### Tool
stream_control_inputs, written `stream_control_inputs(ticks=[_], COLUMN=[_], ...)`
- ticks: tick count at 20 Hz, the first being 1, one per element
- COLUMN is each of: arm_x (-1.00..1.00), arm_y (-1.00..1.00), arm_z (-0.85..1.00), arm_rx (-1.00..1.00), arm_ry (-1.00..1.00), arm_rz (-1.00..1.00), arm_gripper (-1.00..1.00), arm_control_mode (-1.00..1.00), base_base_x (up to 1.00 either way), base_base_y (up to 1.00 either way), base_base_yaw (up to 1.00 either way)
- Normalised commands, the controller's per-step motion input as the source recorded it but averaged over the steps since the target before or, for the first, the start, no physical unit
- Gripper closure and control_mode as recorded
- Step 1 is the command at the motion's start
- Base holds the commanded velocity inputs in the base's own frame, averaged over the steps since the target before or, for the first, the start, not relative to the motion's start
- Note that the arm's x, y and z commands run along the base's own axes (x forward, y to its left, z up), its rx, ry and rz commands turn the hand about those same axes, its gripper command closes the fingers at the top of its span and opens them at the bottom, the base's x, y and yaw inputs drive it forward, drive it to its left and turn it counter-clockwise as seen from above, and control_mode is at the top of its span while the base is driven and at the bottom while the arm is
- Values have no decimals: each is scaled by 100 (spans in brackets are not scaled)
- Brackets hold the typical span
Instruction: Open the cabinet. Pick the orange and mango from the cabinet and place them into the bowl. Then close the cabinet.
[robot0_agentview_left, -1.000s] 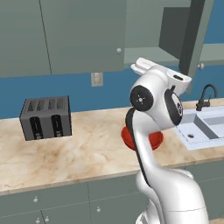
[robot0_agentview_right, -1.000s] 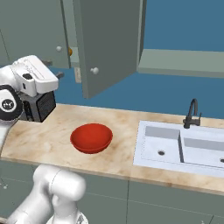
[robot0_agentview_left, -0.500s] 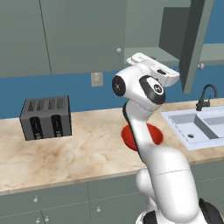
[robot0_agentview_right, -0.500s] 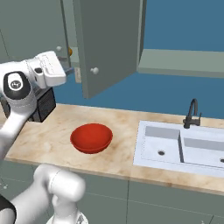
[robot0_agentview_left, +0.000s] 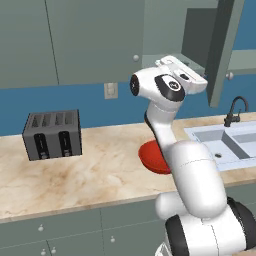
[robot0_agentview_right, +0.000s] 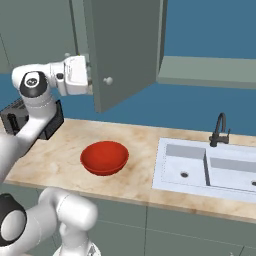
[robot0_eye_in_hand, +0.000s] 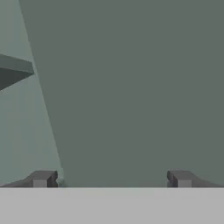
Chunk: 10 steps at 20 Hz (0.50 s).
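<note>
Since a second ago the arm has swung its upper joints round and carried the hand up against the open cabinet door, while the bowl, the toaster and the sink have kept their places. Now the pincer (robot0_eye_in_hand: 111, 179) stands wide, its two dark finger tips far apart at the bottom of the hand view with nothing between them, and it faces a flat grey-green surface close ahead, beside a darker recess at the upper left. From the right base view the white hand sits just beside the edge of the cabinet (robot0_agentview_right: 125, 47), whose right door stands swung out toward the room with its small pale knob (robot0_agentview_right: 107, 80) showing on the face; I cannot tell whether the hand touches the door. From the left base view the same door appears edge-on at the upper right, and the cabinet's inside behind it looks dark, so the orange and the mango cannot be made out. The bowl (robot0_agentview_right: 104, 157), red and glossy, rests upright on the marbled bench (robot0_agentview_left: 85, 175), below the open door and to the left of the sink (robot0_agentview_right: 205, 167); in the left base view the arm covers part of the bowl. A dark faucet (robot0_agentview_right: 219, 130) stands at the back of the sink. The toaster (robot0_agentview_left: 52, 134) sits on the bench well apart from the bowl, toward the left, against the blue wall, with a pale wall socket (robot0_agentview_left: 110, 90) above the bench to its right. Low grey-green drawers (robot0_agentview_left: 60, 227) with small knobs run along under the bench front.
</note>
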Motion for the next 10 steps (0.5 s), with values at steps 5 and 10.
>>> stream_control_inputs(ticks=[5, 10], arm_x=[0, -1], arm_y=[-82, -86], arm_z=[0, 0], arm_rx=[7, 9], arm_ry=[0, 0], arm_rz=[-13, -11], arm_gripper=[-100, -100], arm_control_mode=[-100, -100], base_base_x=[0, 0], base_base_y=[0, 0], base_base_yaw=[0, 0])
